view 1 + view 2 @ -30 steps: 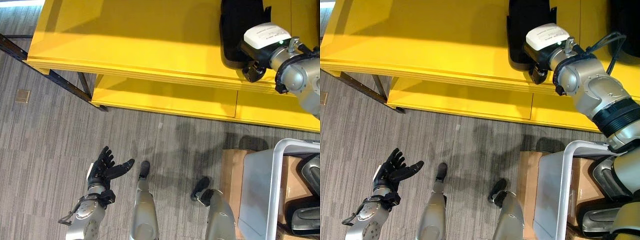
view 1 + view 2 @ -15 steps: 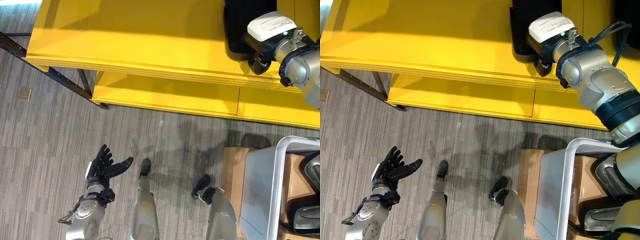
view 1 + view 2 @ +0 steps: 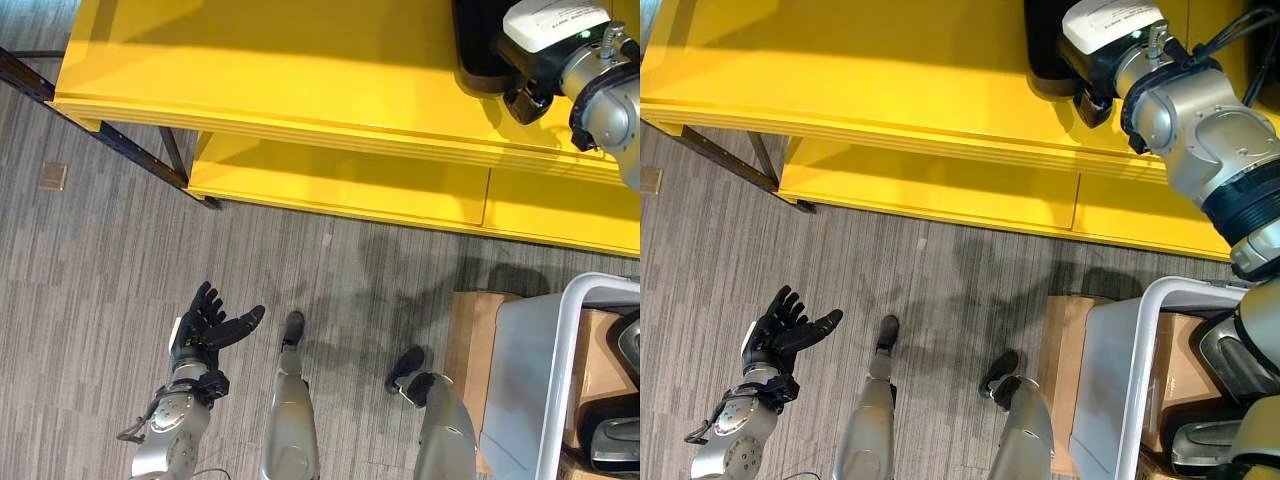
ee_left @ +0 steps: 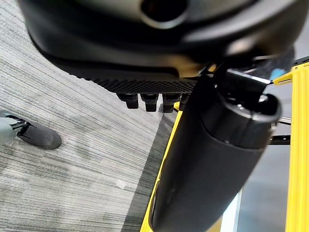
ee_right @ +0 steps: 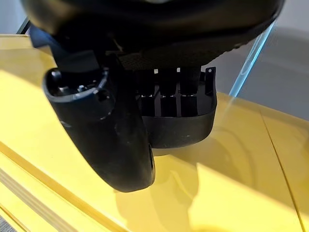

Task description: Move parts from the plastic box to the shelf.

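Grey striped flooring (image 3: 120,260) fills our near view. At seven o'clock our left hand (image 3: 200,328) hovers over it, fingers spread and holding nothing. At five o'clock a white plastic box (image 3: 560,360) sits beside a cardboard carton (image 3: 465,335). Farther off, a yellow shelf (image 3: 300,80) spans the top. At one o'clock our right hand (image 5: 111,130) rests fingers on a black part (image 5: 181,128) lying on that shelf; we cannot tell whether they grip it.
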Controlling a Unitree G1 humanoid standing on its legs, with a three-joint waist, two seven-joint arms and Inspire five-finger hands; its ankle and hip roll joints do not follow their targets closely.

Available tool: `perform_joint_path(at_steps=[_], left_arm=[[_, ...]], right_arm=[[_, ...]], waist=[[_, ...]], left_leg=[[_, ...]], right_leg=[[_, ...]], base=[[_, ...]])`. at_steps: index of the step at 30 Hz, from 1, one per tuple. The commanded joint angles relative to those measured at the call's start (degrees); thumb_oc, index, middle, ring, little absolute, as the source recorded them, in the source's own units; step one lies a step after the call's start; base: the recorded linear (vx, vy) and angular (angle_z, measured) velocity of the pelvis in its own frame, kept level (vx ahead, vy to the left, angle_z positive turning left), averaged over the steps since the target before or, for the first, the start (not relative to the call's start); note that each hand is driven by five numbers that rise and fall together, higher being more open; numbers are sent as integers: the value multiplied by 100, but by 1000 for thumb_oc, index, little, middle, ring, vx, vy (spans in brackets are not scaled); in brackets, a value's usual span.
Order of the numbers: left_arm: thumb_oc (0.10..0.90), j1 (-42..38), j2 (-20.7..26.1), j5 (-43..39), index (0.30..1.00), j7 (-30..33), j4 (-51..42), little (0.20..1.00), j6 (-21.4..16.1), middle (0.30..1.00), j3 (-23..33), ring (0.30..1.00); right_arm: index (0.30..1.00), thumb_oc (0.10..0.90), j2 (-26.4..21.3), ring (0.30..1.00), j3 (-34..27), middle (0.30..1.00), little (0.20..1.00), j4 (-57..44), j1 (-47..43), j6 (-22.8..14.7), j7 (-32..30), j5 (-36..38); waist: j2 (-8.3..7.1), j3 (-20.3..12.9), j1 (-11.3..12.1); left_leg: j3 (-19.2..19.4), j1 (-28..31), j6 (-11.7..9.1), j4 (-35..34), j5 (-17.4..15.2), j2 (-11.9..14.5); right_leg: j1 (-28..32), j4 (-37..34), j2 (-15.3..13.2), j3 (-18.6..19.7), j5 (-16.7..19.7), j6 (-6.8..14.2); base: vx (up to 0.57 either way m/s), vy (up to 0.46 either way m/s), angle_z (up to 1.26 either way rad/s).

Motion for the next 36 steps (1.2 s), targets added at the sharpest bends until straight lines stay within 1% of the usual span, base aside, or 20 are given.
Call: perform_joint_path(at_steps=[1, 5, 13, 24, 32, 36], left_arm=[[900, 8, 383, -44, 1000, 101, -410, 1000, -566, 1000, -73, 1000], [900, 6, 378, -41, 1000, 130, -425, 1000, -577, 1000, -80, 1000], [900, -12, 371, -42, 1000, 151, -424, 1000, -594, 1000, -90, 1000], [900, 14, 372, -64, 1000, 159, -425, 1000, -602, 1000, -62, 1000], [900, 7, 417, -37, 1000, 140, -391, 1000, -586, 1000, -38, 1000], [900, -5, 478, -26, 1000, 120, -389, 1000, -553, 1000, -43, 1000]], right_arm=[[1000, 900, 17, 1000, 167, 1000, 1000, 294, -1229, 260, -675, -122], [1000, 900, 146, 1000, 138, 1000, 1000, 526, -1170, 295, -684, -228], [1000, 900, 293, 1000, 76, 1000, 1000, 710, -1112, 310, -691, -203], [1000, 900, 353, 1000, -18, 1000, 1000, 499, -993, 265, -663, -33], [1000, 900, 309, 1000, -2, 1000, 1000, 317, -1014, 250, -632, 15], [1000, 900, 246, 1000, -9, 1000, 1000, 31, -978, 241, -557, 49]], waist=[[40, -601, 147], [67, -598, 151], [76, -588, 146], [51, -577, 142], [-10, -571, 120], [-77, -571, 102]], left_leg=[[164, 1222, -180, -361, -5, 873], [153, 1226, -174, -361, 0, 877], [139, 1216, -180, -361, 51, 878], [139, 1227, -195, -361, 78, 881], [142, 1286, -198, -361, 76, 889], [143, 1404, -184, -361, 20, 900]], right_leg=[[-194, -151, -364, 323, 606, 1041], [-240, -112, -351, 354, 600, 1031], [-299, -62, -346, 370, 596, 1032], [-302, -32, -350, 372, 594, 1028], [-257, -49, -314, 377, 610, 1032], [-150, -106, -296, 383, 647, 1055]], base=[[0, 0, 0], [0, 0, 0], [0, 0, 0], [0, 0, 0], [0, 0, 0], [-8, 3, 0]])
